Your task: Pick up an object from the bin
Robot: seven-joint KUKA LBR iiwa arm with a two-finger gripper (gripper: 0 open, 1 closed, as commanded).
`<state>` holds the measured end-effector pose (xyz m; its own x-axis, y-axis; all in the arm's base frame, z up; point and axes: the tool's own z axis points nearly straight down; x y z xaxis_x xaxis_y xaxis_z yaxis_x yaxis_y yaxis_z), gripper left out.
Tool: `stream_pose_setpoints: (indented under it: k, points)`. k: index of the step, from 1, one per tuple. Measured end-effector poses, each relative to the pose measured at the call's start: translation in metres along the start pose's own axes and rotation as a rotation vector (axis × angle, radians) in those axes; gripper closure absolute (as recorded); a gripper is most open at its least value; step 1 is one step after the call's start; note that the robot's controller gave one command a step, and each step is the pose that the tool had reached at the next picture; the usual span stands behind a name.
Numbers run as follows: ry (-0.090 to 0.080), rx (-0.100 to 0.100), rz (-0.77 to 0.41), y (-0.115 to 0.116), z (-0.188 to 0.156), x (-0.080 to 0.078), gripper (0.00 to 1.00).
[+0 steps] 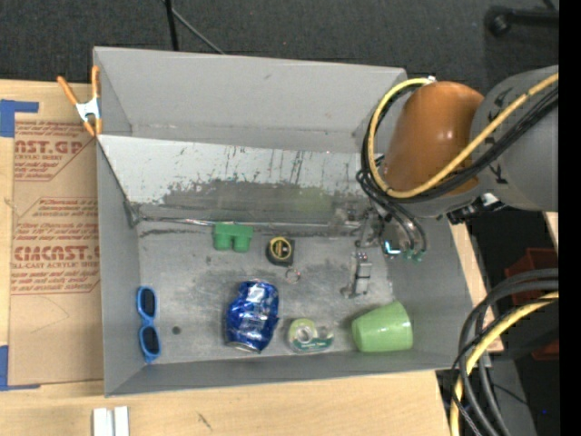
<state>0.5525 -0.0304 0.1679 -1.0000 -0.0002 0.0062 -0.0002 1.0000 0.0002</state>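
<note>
Gripper (360, 278) is seen low at the 3 o'clock side of the grey bin (118, 252), close above bare floor and beneath the arm's orange cover (427, 139) (a part of the robot, looped with yellow cable). How far it is parted cannot be told, and nothing is seen held by it.

The nearest thing is a green cup (382, 328), laid on its side at about 5 o'clock from the gripper, near it but apart, close to the bin's near wall. At 9 o'clock from the gripper, well apart, a small round black-and-yellow thing (280, 250) is found, with a green block (232, 236) just beyond it at the foot of the far wall.

Along the near wall, at 9 o'clock from the cup, a small pale roll (310, 335) is set just beside a crumpled blue packet (251, 315). Blue sunglasses (146, 323) are placed alone at the floor's 8 o'clock corner, against the left wall.
</note>
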Motion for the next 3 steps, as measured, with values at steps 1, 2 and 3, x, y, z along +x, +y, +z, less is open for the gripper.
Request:
stream_pose_setpoints:
  k: [1, 2, 3]
  points:
    - [-0.002, 0.0, -0.323, 0.028, 0.1, 0.06, 0.0]
    - [-0.008, 0.005, -0.338, -0.094, 0.068, 0.055, 0.0]
    - [-0.005, 0.001, -0.503, -0.084, 0.068, 0.067, 0.0]
